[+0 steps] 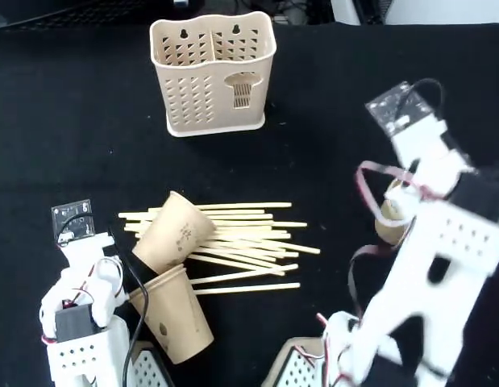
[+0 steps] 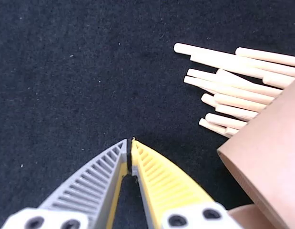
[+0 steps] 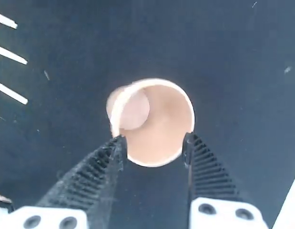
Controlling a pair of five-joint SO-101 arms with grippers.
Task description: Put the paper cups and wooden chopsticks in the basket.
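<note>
Black cloth is spread over the desk, and the slotted basket is stood upright at its far side, well apart from everything else. One paper cup is stood beneath the right jaws, which are held part open above it, with its open mouth turned toward the wrist camera. In the high view this cup is tucked under the right arm. Such a cup is judged light and thin-walled, easily dented, so a gentle squeeze near the stiffer rolled rim is favoured. Two more cups are laid on their sides near the left arm: the upper cup is rested over the chopsticks, and the lower cup is touching it. The chopsticks are judged stiff, light and prone to roll, best pinched mid-length. The left jaws are closed on nothing, tips together over bare cloth, near the chopstick ends.
</note>
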